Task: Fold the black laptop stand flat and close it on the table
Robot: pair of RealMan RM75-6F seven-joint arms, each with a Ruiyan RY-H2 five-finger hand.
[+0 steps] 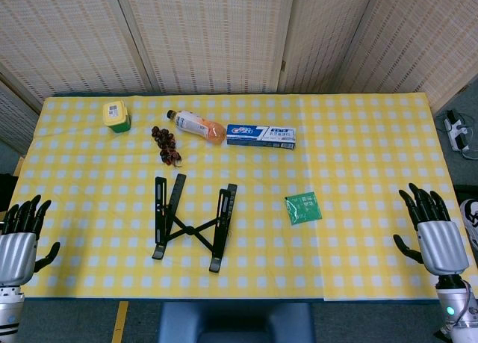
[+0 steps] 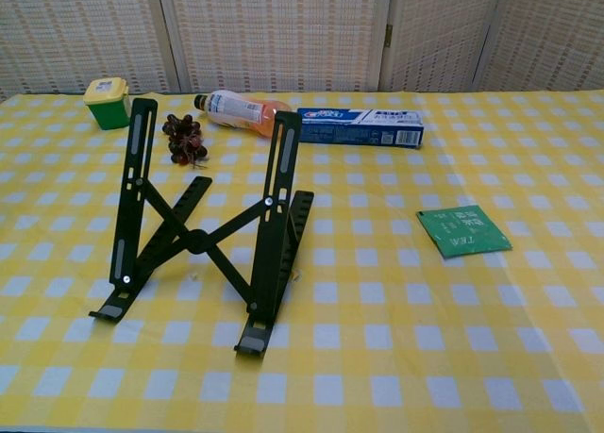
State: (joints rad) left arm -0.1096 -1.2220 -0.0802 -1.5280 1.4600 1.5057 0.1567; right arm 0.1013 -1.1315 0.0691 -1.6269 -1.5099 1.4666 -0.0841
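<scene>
The black laptop stand [image 1: 191,222] stands unfolded on the yellow checked tablecloth, left of the table's middle. In the chest view the black laptop stand [image 2: 203,227] shows its two slotted arms raised and crossed braces between them. My left hand [image 1: 21,235] hovers at the table's near left corner, fingers spread, holding nothing. My right hand [image 1: 433,227] is at the near right edge, fingers also apart and empty. Both hands are far from the stand. Neither hand shows in the chest view.
Behind the stand lie a bunch of dark grapes [image 1: 165,144], a drink bottle [image 1: 197,125] on its side, a toothpaste box [image 1: 261,136] and a yellow-lidded green tub [image 1: 117,116]. A green sachet [image 1: 303,208] lies right of the stand.
</scene>
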